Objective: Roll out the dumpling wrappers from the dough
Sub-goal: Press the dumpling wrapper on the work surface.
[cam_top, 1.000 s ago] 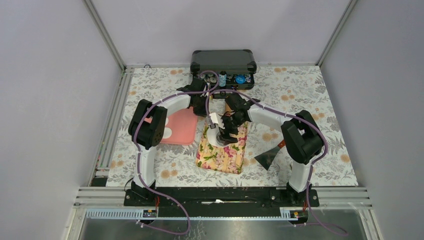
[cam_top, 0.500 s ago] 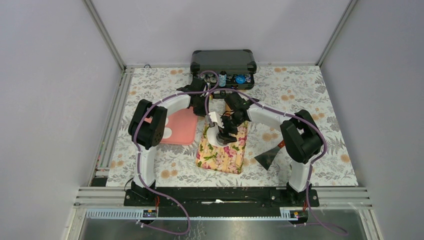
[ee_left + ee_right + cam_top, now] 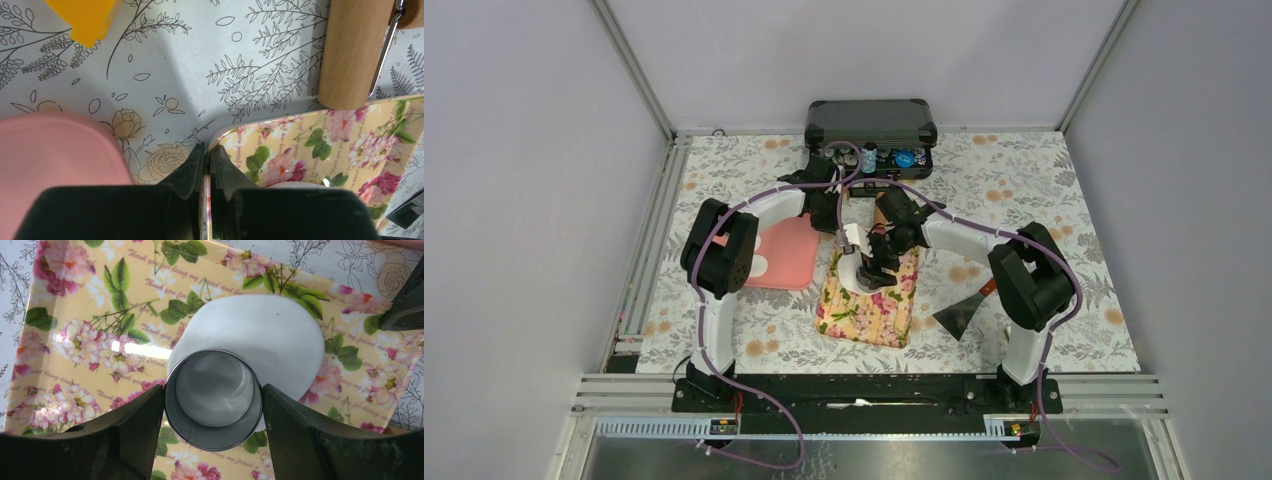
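Since a moment ago the right arm has shifted a tiny bit; all else on the desk [image 3: 1064,180] has stayed put. The pink tray [image 3: 786,252] lies left of the middle. The left tool [image 3: 207,152] is clenched on the rim of the flowery tray [image 3: 75,300], mid-desk. A rolling pin [image 3: 352,50] lies at that tray's far edge. The tray reads "Thank you for being my friend". The flat white dough [image 3: 280,335] lies on it. The right tool [image 3: 213,400] is grasping a tin ring [image 3: 212,440] that stands on the dough's edge.
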